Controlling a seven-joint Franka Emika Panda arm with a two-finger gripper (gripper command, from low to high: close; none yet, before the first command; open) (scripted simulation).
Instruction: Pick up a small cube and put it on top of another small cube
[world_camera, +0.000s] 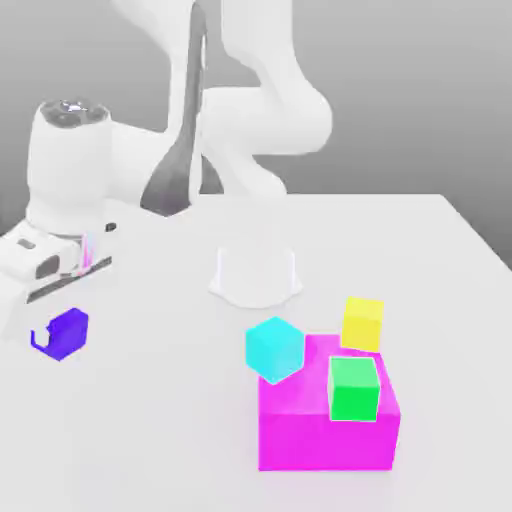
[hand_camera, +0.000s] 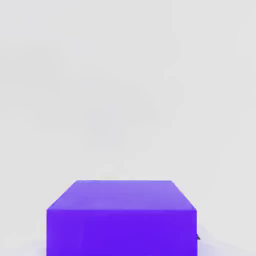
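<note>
Gripper (world_camera: 62, 322) clamped on purple cube (world_camera: 68, 333) (likely rigid, light, smooth-faced, best held across opposite flat sides); destination: yellow cube (world_camera: 362, 324), well apart.

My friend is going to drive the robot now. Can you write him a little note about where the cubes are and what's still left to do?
Gripper: fingers shut, holding the purple cube.
Purple cube: held in the gripper at the exterior view's left.
Yellow cube: at the exterior view's right, on the big magenta block. A cyan cube and a green cube crowd close by.
Done: the arm has grabbed the purple cube.
Left: carry the purple cube over, set it on the yellow cube.
</note>
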